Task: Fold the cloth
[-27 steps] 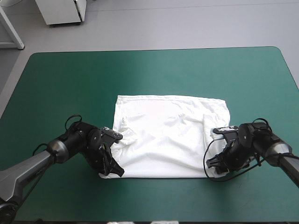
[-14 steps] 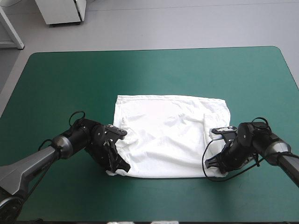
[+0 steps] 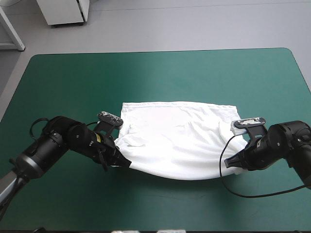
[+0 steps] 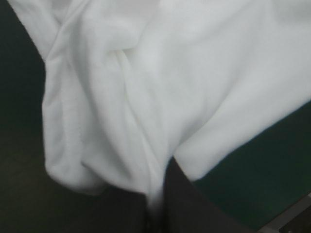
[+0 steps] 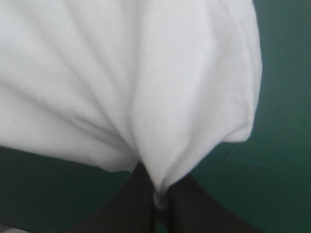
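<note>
T-shirt [image 3: 177,141]: one, white, mid-table toward the near edge. Far hem lies flat, near edge is raised and sags between the two grippers.
Left gripper [image 3: 122,164]: fingers all but closed, pinching the shirt's near-left corner, with cloth bunched ahead of them.
Right gripper [image 3: 232,164]: fingers likewise nearly closed, pinching the near-right corner.
Gripper count: two, both gripping cloth.
Table [image 3: 155,73]: one, teal-green cover, under the shirt.

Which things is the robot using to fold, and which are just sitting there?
For the job: the T-shirt, white, its near edge lifted; the left gripper, shut on its near left corner; the right gripper, shut on its near right corner.
Just there: the teal-green table.
</note>
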